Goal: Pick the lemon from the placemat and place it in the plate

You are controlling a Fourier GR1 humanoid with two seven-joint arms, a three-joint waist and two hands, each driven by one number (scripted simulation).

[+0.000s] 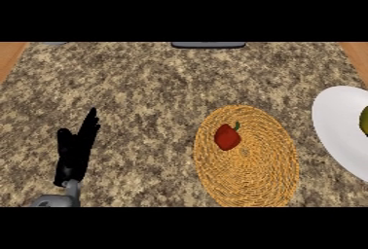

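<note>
A round woven placemat [248, 170] lies on the counter at the right of centre. On its upper left part sits a red pepper [228, 137] with a green stem. A white plate [338, 129] shows at the right edge, partly cut off. A yellow-green thing [364, 120], probably the lemon, lies on the plate at the very edge of the view. My left hand [75, 151] rests at the lower left, fingers straight and pointing up, holding nothing. My right hand does not show.
The speckled granite counter [144, 87] spreads across the view. Wooden strips [9, 56] show at the far corners. A dark flat object [208, 44] lies at the counter's far edge.
</note>
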